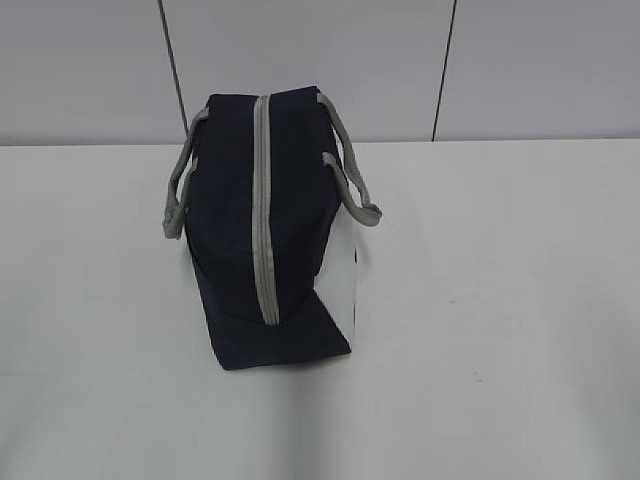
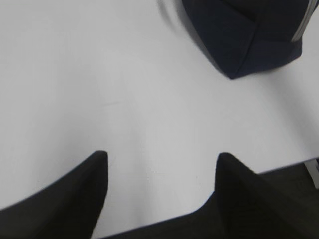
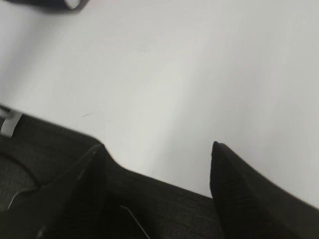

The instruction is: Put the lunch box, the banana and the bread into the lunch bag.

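The lunch bag (image 1: 265,225) stands alone at the centre of the exterior view on the white table (image 1: 500,300), its grey zipper (image 1: 264,210) running down the middle of the top and drawn shut along all its visible length. Its grey handles (image 1: 350,170) hang to either side. No lunch box, banana or bread shows in any view; whether they are inside the bag or simply out of frame cannot be told, though a closed bag with nothing beside it suggests either the very start or the very end of the job.

The left end effector (image 2: 159,164) hangs open and empty over bare table, a corner of the bag at the upper right of its view. The right end effector (image 3: 157,154) is likewise open and empty, above the table's near edge.
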`<state>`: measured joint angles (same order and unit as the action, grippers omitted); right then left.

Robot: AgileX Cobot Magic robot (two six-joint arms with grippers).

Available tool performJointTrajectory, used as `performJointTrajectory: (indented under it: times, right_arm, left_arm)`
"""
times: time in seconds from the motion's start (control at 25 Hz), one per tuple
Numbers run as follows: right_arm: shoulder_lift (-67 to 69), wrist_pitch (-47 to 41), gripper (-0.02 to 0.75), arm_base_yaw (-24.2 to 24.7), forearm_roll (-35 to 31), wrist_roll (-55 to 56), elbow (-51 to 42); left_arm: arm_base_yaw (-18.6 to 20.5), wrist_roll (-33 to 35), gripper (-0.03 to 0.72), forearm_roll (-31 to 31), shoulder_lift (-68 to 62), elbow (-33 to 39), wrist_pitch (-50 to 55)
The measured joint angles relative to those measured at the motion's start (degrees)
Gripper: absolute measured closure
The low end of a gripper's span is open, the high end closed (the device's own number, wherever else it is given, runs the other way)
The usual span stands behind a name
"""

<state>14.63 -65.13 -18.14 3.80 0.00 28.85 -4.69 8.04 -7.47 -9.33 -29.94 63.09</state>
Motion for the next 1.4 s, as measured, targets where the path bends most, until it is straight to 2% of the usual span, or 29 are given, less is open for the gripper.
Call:
performJointTrajectory:
  times: [0.12,0.24,0.4,0.72,1.4]
  right_arm:
    - [-3.2,0.0,0.259,10.4,0.0,0.0,0.0]
    - [-7.8,0.0,0.259,18.0,0.1,0.0,0.0]
    - [-14.6,0.0,0.259,23.9,0.1,0.0,0.0]
    - [-15.6,-0.1,0.259,25.1,0.1,0.0,0.0]
    - [-15.7,-0.2,0.259,25.1,0.1,0.0,0.0]
  left_arm:
    - [1.9,0.0,0.224,-0.1,6.2,0.0,0.2]
    - [3.5,0.0,0.242,-0.1,9.9,0.0,0.5]
    - [4.2,0.0,0.272,-0.2,10.1,0.0,0.7]
    - [4.2,0.0,0.327,-0.2,10.2,0.0,0.7]
    - [4.2,0.0,0.366,-0.2,10.2,0.0,0.7]
